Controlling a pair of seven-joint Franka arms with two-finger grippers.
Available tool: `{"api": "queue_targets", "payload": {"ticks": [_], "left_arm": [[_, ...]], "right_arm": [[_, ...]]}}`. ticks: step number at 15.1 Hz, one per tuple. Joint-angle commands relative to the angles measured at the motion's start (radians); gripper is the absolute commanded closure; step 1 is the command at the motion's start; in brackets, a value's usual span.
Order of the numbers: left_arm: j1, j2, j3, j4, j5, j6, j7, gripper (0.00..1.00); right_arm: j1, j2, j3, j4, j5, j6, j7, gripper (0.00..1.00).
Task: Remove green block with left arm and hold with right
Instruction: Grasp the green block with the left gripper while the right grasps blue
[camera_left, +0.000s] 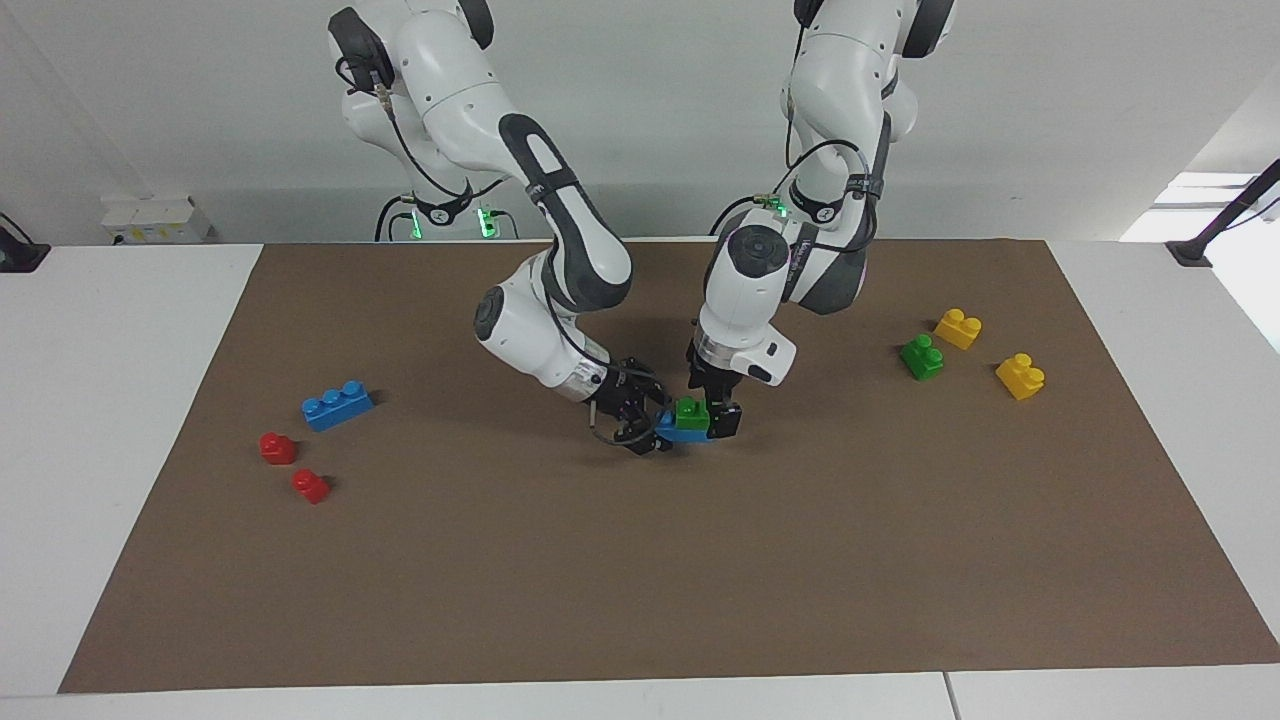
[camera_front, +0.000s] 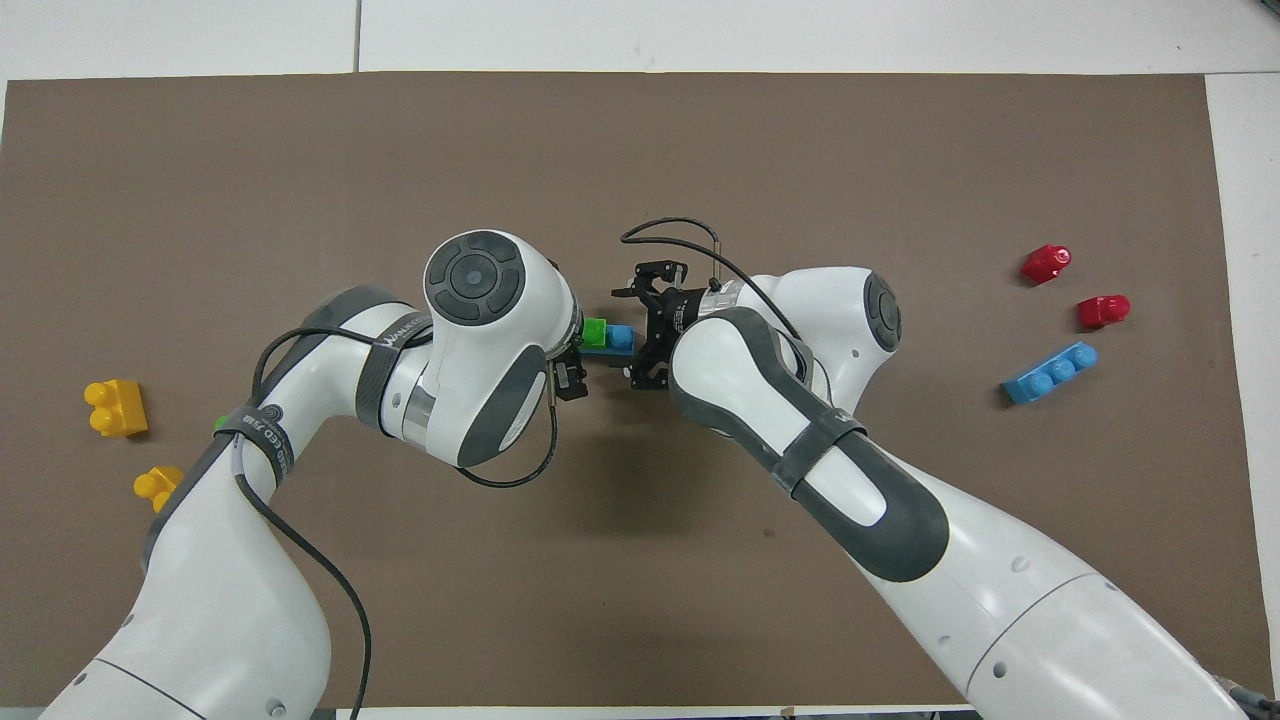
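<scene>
Mid-mat, it's crowded: the right gripper (camera_left: 652, 428) and the left gripper (camera_left: 712, 412) close in from either side on the green block (camera_left: 691, 412) stacked on a blue brick (camera_left: 678, 430), leaving little room there. Away from that stack toward the right arm's end, bare mat (camera_left: 640, 580) runs until a loose blue brick (camera_left: 337, 404) and two red bricks (camera_left: 278, 447). Toward the left arm's end, a second green brick (camera_left: 921, 357) and two yellow bricks (camera_left: 957, 328) cluster.
</scene>
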Motion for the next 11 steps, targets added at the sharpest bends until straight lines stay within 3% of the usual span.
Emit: {"api": "queue_targets", "payload": {"ticks": [1,8,11], "left_arm": [[-0.018,0.009,0.018,0.011,0.022,0.008,-0.028,0.00],[-0.018,0.009,0.018,0.007,0.024,0.013,-0.028,0.00],[-0.018,0.009,0.018,0.007,0.024,0.013,-0.030,0.00]], "right_arm": [[0.017,-0.005,0.000,-0.032,0.033,0.048,-0.031,0.07],[0.010,-0.007,0.000,-0.049,0.033,0.057,-0.034,0.08],[0.021,-0.005,0.000,-0.059,0.071,0.114,-0.034,0.17]]}}
